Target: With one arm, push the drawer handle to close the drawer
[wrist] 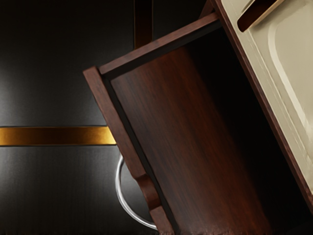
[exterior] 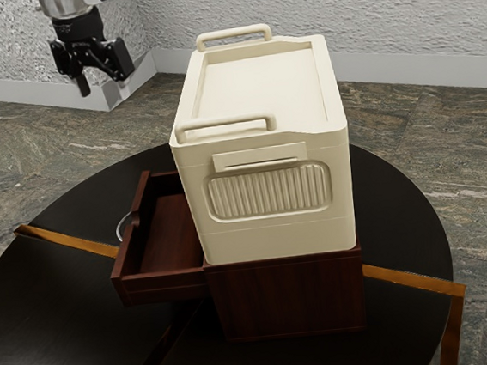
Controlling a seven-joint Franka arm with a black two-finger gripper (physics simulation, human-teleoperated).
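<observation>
- The black two-finger gripper (exterior: 102, 82) hangs in the air, its fingers spread with nothing between them.
- Below the gripper is the red-brown wooden drawer (wrist: 181, 122), standing well out of its wooden cabinet (exterior: 289, 299); the closing push looks yet to be made.
- The curved metal bail handle (wrist: 118, 181) is lower than the gripper and apart from it, on the drawer's outer face, the one turned away from the cabinet.
- The handle looks thin, smooth and hard; fingertips could slip off its round bar, or it might swing if hinged. Pushing needs no pinch: bring the gripper down outside the handle, then press at its middle, close to the wooden front, straight toward the cabinet.
- The drawer should feel rigid and fairly light, sliding with mild friction; an off-centre push could make it bind.
- The cream lidded storage box (exterior: 266, 189) on the cabinet probably adds weight that steadies it on the dark round worktop (exterior: 401, 210), though a hard shove might shift both.
</observation>
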